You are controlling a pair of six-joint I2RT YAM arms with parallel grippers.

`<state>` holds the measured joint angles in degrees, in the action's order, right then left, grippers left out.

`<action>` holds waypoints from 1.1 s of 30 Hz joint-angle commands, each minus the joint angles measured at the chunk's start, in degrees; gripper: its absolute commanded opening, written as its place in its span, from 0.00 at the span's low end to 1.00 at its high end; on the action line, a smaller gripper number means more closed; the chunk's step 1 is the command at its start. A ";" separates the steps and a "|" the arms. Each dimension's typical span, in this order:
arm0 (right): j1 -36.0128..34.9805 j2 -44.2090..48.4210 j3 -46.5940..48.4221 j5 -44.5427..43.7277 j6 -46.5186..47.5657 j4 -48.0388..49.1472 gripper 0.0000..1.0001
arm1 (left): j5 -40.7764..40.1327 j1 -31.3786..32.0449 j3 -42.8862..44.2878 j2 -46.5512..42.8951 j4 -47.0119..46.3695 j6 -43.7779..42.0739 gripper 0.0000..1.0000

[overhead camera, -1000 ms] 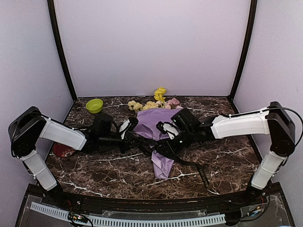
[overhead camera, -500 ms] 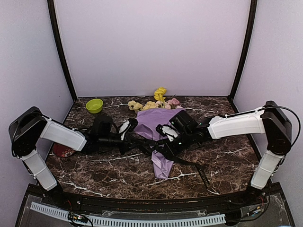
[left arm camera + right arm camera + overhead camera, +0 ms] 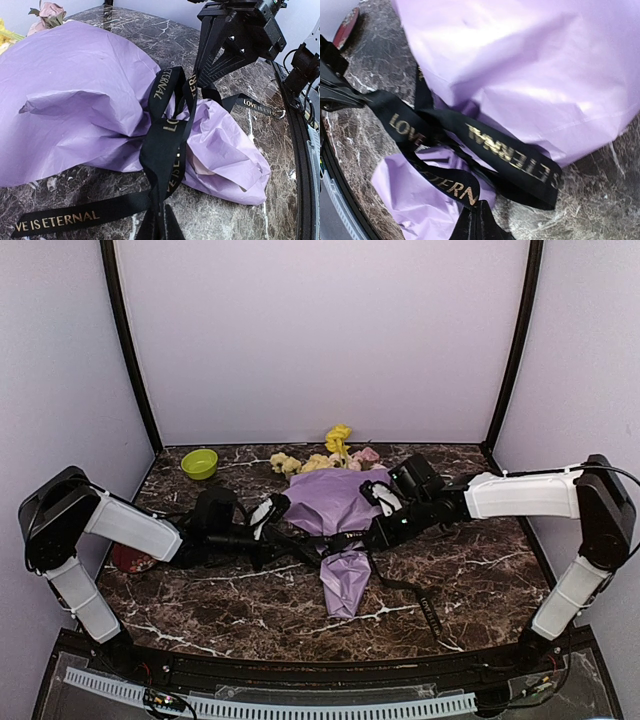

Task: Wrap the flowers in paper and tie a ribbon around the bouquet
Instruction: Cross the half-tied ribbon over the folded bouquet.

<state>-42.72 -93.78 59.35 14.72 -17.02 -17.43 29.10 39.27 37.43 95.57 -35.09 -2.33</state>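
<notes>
Cannot see the stems of the flowers (image 3: 337, 452): swallowed by the lilac paper (image 3: 330, 502), leaving only yellow, cream and pink heads poking out at 12 o'clock of the bouquet (image 3: 345, 585). Cannot tell whether the black ribbon (image 3: 167, 145) is knotted or merely crossed over the cone's pinched waist. Loses one lettered tail at the lower-left edge of the left wrist view. Barely glimpsed under the left arm at 9 o'clock: a red round object (image 3: 128, 560). Clamped tight on the ribbon at 9 o'clock of the waist with the left jaws, pressed together. Pinched likewise at 3 o'clock with the right jaws, no gap showing. Lying mid-counter (image 3: 250, 600), narrow end towards 6 o'clock
</notes>
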 commanded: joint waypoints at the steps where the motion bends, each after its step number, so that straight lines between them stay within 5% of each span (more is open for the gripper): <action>1: 1.05 0.01 -1.64 -0.54 -0.52 -1.16 0.00 | -0.19 -0.18 -1.33 -1.69 -0.32 -0.33 0.00; 31: 0.27 -8.70 4.84 4.76 -2.43 4.33 0.00 | -0.21 3.06 -2.84 -6.34 -4.12 1.83 0.00; 33: 0.27 -8.70 4.81 4.90 -2.59 4.60 0.07 | -0.43 3.26 -2.87 -7.13 -3.60 1.59 0.00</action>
<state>-42.02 -101.84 62.63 18.37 -18.87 -15.09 29.04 41.93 33.67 91.68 -38.92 0.21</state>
